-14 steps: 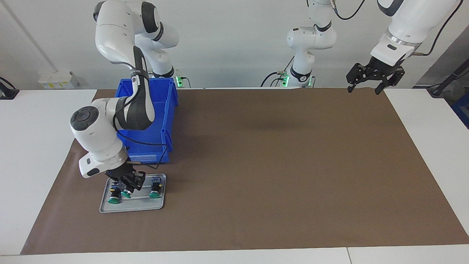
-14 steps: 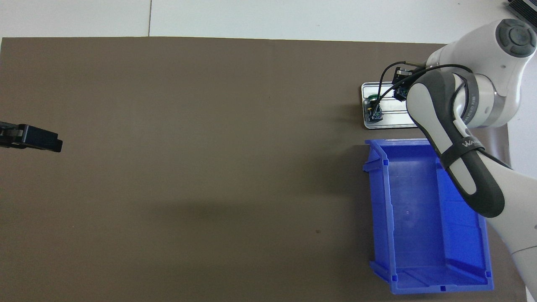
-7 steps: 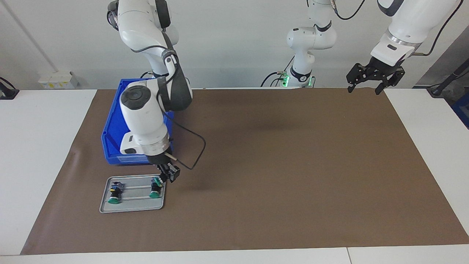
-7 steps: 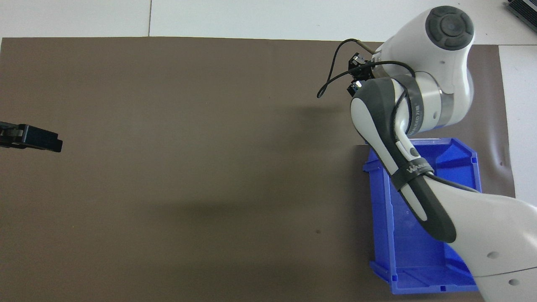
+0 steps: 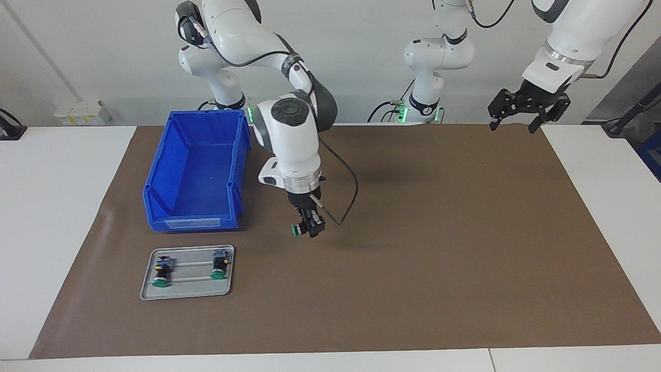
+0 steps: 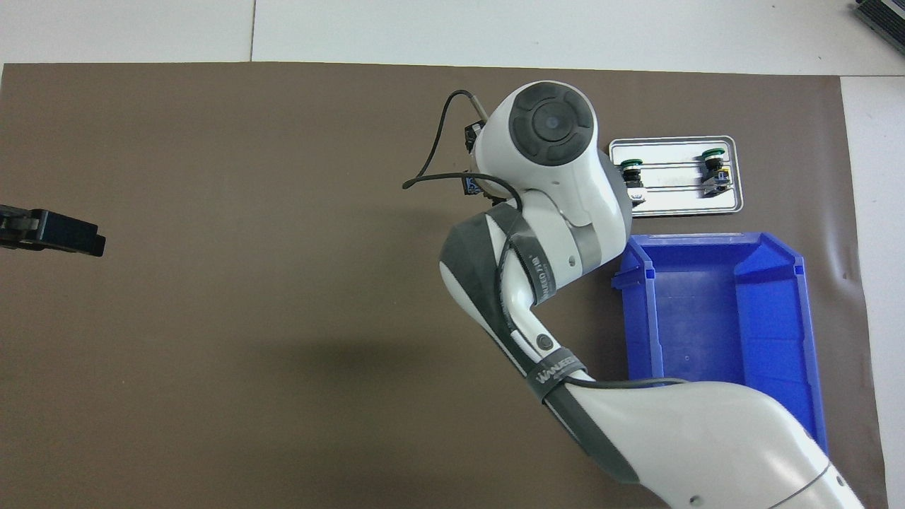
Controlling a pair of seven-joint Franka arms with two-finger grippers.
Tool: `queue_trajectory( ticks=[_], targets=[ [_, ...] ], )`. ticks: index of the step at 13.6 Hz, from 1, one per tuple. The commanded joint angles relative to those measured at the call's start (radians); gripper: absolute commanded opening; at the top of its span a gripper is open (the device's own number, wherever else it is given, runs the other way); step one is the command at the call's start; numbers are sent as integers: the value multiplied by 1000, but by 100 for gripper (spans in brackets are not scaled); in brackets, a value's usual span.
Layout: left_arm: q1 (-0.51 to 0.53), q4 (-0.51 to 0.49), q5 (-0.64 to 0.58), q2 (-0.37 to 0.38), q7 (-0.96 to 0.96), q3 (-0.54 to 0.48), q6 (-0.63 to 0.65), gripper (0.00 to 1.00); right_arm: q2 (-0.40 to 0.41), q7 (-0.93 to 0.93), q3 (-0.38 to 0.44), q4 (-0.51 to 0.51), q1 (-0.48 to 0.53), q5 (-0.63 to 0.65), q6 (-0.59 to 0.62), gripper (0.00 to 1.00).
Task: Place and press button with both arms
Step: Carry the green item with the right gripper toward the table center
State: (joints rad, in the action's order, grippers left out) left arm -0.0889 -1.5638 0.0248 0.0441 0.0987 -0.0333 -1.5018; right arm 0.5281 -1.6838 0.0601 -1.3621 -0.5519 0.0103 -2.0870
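Since a second ago my right gripper [image 5: 309, 229] carried the button [image 5: 297, 230] off the tray [image 5: 186, 292]; it lies sideways, cap toward the bin [image 5: 193, 173], over the mat [image 5: 413, 258]. My left gripper [image 5: 528, 111] waits spread.

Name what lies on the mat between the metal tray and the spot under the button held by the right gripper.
Nothing: the facing view shows bare brown mat between tray and the right gripper holding the button.

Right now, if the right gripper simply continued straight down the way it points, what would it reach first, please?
Probably bare brown mat: the right gripper, shut on a button, hangs over open mat, clear of the blue bin and the tray.
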Motion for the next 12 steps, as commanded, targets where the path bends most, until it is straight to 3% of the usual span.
queue_trajectory(
  ticks=[1,5,9,12],
  targets=[
    [-9,-32,6,28,7,-5,-12,100,59,-259,0,8,-89,81,-39,0],
    [-15,-32,6,26,13,-5,-9,100,110,-601,-2,-5,-161,109,-108,0],
    [-6,-33,3,25,154,-4,-60,100,135,-706,-2,-14,-181,119,-131,0],
    [-5,-33,7,23,219,-4,-75,100,128,-726,-2,-96,-212,119,-198,0]
  ],
)
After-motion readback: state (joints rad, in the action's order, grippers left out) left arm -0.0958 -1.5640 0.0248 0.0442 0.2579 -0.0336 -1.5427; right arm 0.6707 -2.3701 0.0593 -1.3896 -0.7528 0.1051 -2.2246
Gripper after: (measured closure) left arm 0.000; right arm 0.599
